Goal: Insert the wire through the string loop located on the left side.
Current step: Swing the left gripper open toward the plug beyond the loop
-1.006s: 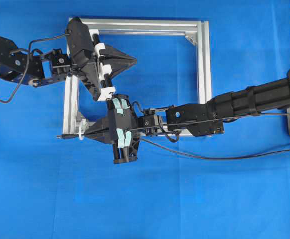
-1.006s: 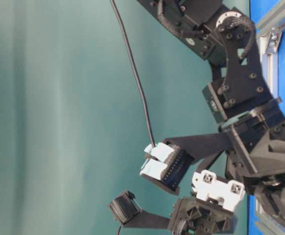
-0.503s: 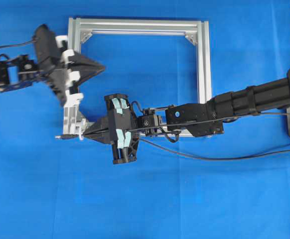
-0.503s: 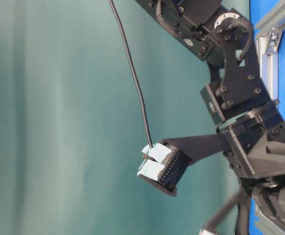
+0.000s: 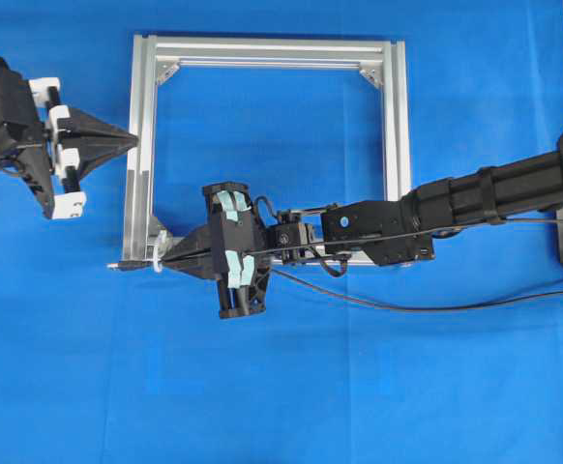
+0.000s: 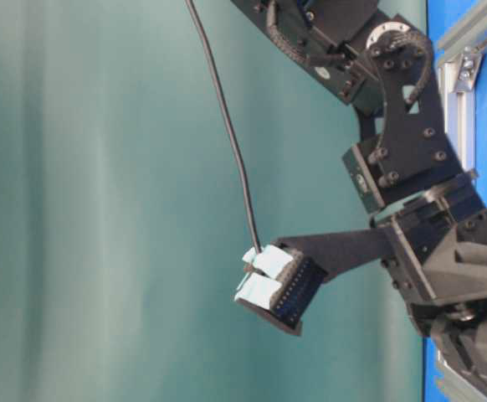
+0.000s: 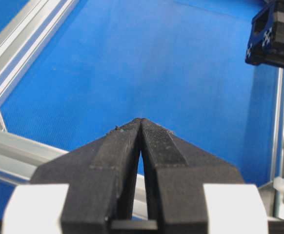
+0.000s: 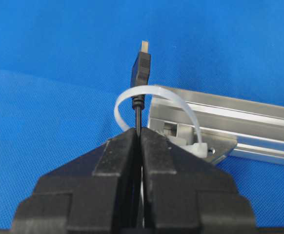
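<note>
My right gripper (image 8: 139, 130) is shut on the thin black wire just behind its dark plug (image 8: 141, 68). The plug, with its metal tip, sticks out past the white string loop (image 8: 154, 92), and the wire passes through that ring. Seen from overhead, this is at the silver frame's (image 5: 272, 46) lower left corner: right gripper (image 5: 168, 261), string loop (image 5: 156, 259), plug (image 5: 117, 264). The wire (image 5: 407, 307) trails away to the right. My left gripper (image 5: 132, 143) is shut and empty, left of the frame's left bar; its tips (image 7: 141, 120) meet over the bar.
The frame lies flat on a blue cloth. The right arm (image 5: 475, 198) reaches across the frame's lower right part. In the table-level view the wire (image 6: 227, 134) hangs down to the right wrist's taped block (image 6: 264, 276).
The left arm has swung left, from above the frame's left bar to outside it, and has left the table-level view. The right gripper and wire have stayed still.
</note>
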Tool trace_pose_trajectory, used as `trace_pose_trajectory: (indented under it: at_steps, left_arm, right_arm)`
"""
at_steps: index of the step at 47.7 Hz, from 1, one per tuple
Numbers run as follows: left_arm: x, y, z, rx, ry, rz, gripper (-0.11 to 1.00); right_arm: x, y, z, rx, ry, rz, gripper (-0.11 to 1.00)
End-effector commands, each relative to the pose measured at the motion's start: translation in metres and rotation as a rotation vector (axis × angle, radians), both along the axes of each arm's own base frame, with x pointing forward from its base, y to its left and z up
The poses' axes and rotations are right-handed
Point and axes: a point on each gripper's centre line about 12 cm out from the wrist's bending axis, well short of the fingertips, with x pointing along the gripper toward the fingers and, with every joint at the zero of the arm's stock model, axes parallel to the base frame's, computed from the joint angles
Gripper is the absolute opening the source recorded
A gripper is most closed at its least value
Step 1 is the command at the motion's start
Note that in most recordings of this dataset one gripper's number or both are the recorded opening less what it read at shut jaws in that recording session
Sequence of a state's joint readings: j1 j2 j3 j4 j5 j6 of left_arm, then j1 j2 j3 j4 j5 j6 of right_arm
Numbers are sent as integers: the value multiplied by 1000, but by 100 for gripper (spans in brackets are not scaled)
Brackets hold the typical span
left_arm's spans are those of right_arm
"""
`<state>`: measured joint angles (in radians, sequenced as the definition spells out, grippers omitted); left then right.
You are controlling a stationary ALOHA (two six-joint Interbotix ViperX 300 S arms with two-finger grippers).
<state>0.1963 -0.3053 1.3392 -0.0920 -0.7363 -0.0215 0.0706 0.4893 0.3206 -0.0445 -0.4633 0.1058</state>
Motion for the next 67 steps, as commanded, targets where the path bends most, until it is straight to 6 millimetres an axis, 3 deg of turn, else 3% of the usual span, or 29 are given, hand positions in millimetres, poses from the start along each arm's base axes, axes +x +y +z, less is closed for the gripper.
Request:
trace_pose_trajectory:
  at_steps: [1, 12, 17, 44, 49, 57, 60, 63, 67]
  left_arm:
    - [2, -8, 4, 5, -18, -37, 0]
    - [8, -62, 6, 11, -24, -277, 0]
    - [7, -77, 5, 11, -21, -341, 0]
    - [9, -81, 2, 5, 23, -356, 1]
    - [9, -83, 3, -1, 21, -361, 21]
    - [10, -84, 4, -14, 19, -361, 71]
    - [10, -84, 4, -17, 21, -361, 85]
    - [9, -84, 4, -20, 27, -362, 92]
    - [10, -86, 7, -20, 27, -368, 89]
  right_arm:
    - [6, 0, 20, 3, -54, 0, 0]
    - [6, 0, 21, 6, -55, 0, 0]
    - [7, 1, 22, 6, -58, 0, 0]
    - [7, 0, 23, 7, -66, -1, 0]
    - [7, 0, 23, 7, -66, -1, 0]
    - [7, 1, 22, 5, -64, 1, 0]
    - [7, 0, 22, 6, -64, -1, 0]
    - [7, 0, 22, 5, -64, 0, 0]
    - [7, 0, 22, 5, -64, 0, 0]
